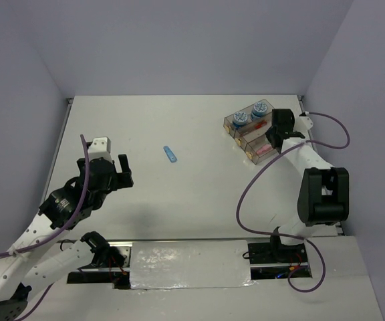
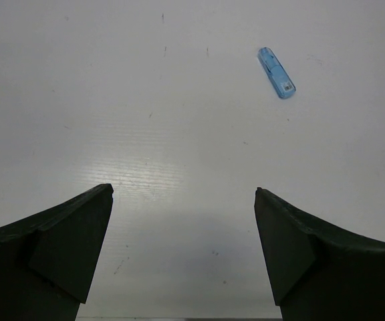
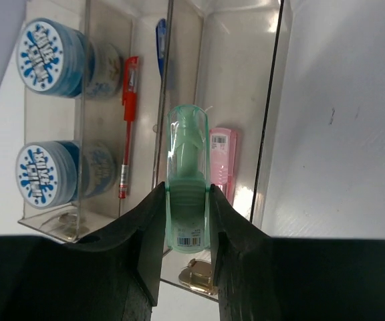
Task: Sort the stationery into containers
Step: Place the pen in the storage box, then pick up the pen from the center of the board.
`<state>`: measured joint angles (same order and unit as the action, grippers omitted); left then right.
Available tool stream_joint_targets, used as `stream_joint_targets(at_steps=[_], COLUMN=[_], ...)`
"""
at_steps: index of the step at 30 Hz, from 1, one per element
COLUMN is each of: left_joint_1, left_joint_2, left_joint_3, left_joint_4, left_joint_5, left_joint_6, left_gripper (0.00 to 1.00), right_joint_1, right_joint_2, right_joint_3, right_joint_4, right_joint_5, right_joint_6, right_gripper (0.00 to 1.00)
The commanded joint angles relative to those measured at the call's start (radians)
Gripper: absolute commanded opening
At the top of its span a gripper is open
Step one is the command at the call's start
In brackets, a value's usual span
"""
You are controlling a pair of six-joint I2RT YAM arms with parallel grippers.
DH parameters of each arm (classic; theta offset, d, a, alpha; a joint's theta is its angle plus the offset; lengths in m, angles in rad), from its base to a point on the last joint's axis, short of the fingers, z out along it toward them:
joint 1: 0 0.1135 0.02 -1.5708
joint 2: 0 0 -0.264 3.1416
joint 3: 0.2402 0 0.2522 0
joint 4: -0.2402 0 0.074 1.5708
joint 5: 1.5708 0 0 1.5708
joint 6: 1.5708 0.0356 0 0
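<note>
1. The three containers (image 3: 242, 80) are seen from the right wrist camera as clear, brown-tinted compartments joined side by side; every place below is given relative to them.
2. The right gripper (image 3: 186, 200) is held over the containers; its two fingers (image 3: 146, 234) are clamped on the lower end of a green flat piece (image 3: 187, 144), which is touched on both sides.
3. The green flat piece is kept upright in that view, over the edge of the compartment farthest from the jars; whether its far end is already inside the containers cannot be told.
4. A pink flat piece (image 3: 222, 160) is laid in that same end compartment, just beside the green one.
5. A red pen (image 3: 127, 120) and a blue pen (image 3: 160, 47) are placed lengthwise in the middle compartment; the blue pen is seen only in part.
6. Two blue-and-white jars are stood in the other end compartment, one behind the other.
7. A blue flat piece (image 2: 276, 72) is left lying flat on the white table (image 2: 179, 120), well apart from the containers and outside them.
8. The left gripper (image 2: 182, 189) is held well away from the containers, beyond the blue flat piece; its jaws are spread wide and nothing is grasped between them.
</note>
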<state>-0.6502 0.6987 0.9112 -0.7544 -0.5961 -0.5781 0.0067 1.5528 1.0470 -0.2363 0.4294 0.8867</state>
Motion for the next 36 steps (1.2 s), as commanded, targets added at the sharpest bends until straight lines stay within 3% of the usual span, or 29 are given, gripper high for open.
stream_joint_targets(at_steps=[1, 6, 9, 10, 13, 16, 19, 23, 25, 29, 30, 31, 33, 36], left_joint_1=[0.004, 0.004, 0.004, 0.004, 0.004, 0.004, 0.004, 0.004, 0.004, 0.004, 0.004, 0.006, 0.009, 0.012], left_joint_2=[0.002, 0.004, 0.012, 0.013, 0.013, 0.008, 0.010, 0.013, 0.013, 0.010, 0.009, 0.004, 0.001, -0.004], left_joint_3=[0.009, 0.008, 0.011, 0.009, 0.011, 0.008, 0.008, 0.008, 0.011, 0.012, 0.018, 0.020, 0.032, 0.063], left_joint_4=[0.032, 0.033, 0.033, 0.033, 0.033, 0.035, 0.036, 0.033, 0.033, 0.023, 0.011, 0.003, -0.046, -0.162], left_joint_5=[0.004, 0.007, 0.010, 0.010, 0.012, 0.012, 0.015, 0.015, 0.012, -0.017, -0.030, -0.060, -0.111, -0.250], left_joint_6=[0.017, 0.020, 0.021, 0.021, 0.021, 0.023, 0.023, 0.021, 0.021, 0.001, -0.005, -0.015, -0.063, -0.181], left_gripper=[0.99, 0.99, 0.99, 0.99, 0.99, 0.99, 0.99, 0.99, 0.99, 0.99, 0.99, 0.99, 0.99, 0.99], right_joint_1=[0.001, 0.001, 0.001, 0.001, 0.001, 0.001, 0.001, 0.006, 0.018, 0.194, 0.296, 0.353, 0.515, 0.630], right_joint_2=[0.032, 0.070, 0.093, 0.093, 0.069, 0.040, 0.013, -0.036, -0.062, -0.120, -0.103, -0.041, 0.056, 0.249], right_joint_3=[-0.002, -0.016, 0.019, 0.027, 0.010, -0.004, 0.005, 0.022, 0.012, -0.021, 0.008, 0.096, 0.271, 0.419], right_joint_4=[0.017, 0.065, 0.037, 0.029, 0.037, 0.037, 0.031, 0.041, 0.093, 0.385, 0.356, 0.250, 0.087, -0.064], right_joint_5=[-0.001, -0.035, -0.038, -0.037, -0.038, -0.034, -0.023, -0.035, -0.107, -0.476, -0.606, -0.638, -0.551, -0.445], right_joint_6=[0.076, 0.067, 0.049, 0.047, 0.054, 0.054, 0.034, -0.026, -0.133, -0.525, -0.677, -0.751, -0.897, -0.954], right_gripper=[0.00, 0.03, 0.11, 0.28, 0.54, 0.65, 0.72, 0.75, 0.74, 0.83, 0.86, 0.91, 1.00, 1.00])
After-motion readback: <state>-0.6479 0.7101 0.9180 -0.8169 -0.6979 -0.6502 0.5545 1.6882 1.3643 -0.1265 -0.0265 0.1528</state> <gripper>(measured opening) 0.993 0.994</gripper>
